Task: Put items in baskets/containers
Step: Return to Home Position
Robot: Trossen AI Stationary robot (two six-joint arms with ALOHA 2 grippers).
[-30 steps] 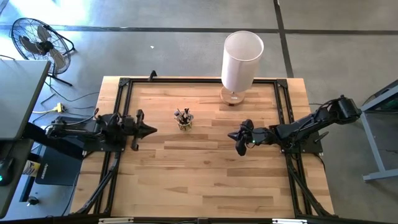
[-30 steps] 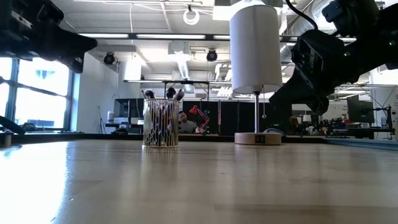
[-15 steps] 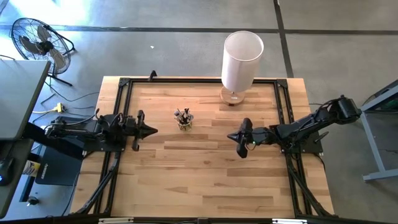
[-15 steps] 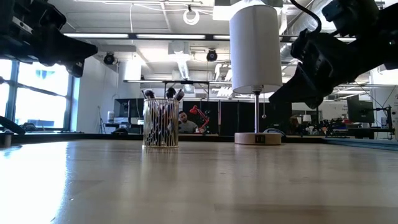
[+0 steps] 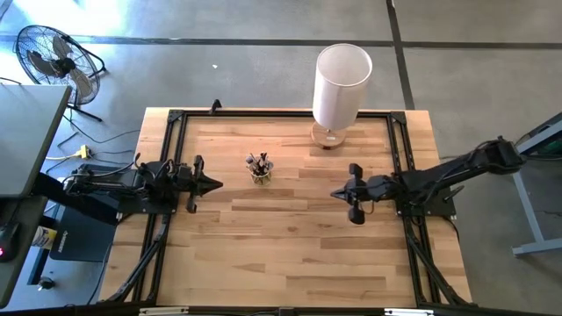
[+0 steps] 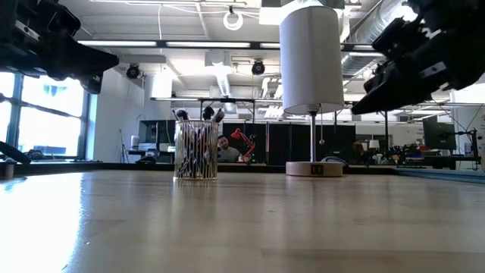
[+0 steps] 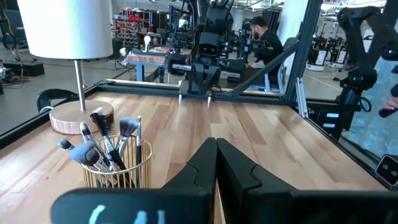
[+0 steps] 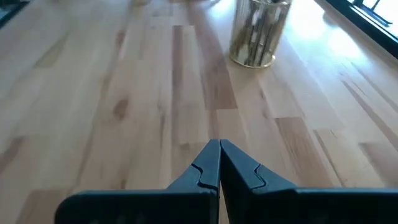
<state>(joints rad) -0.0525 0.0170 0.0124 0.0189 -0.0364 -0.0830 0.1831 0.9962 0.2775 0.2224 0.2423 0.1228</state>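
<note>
Low view: gold wire cup (image 6: 195, 155) of brushes (image 6: 208, 114)

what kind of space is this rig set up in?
Probably a robotics lab in an industrial hall: concrete floor with a floor fan, exposed ceiling ducts, and equipment benches with a person beyond the table.

Grey concrete floor (image 5: 492, 79) surrounds the plank worktop (image 5: 281, 254). A floor fan (image 5: 48, 54) stands at ten o'clock, a grey desk (image 5: 26, 132) at nine. Beyond, bright windows (image 6: 45, 114) glow under ceiling strip lights (image 6: 174, 43) (an open, workshop-like hall).
</note>
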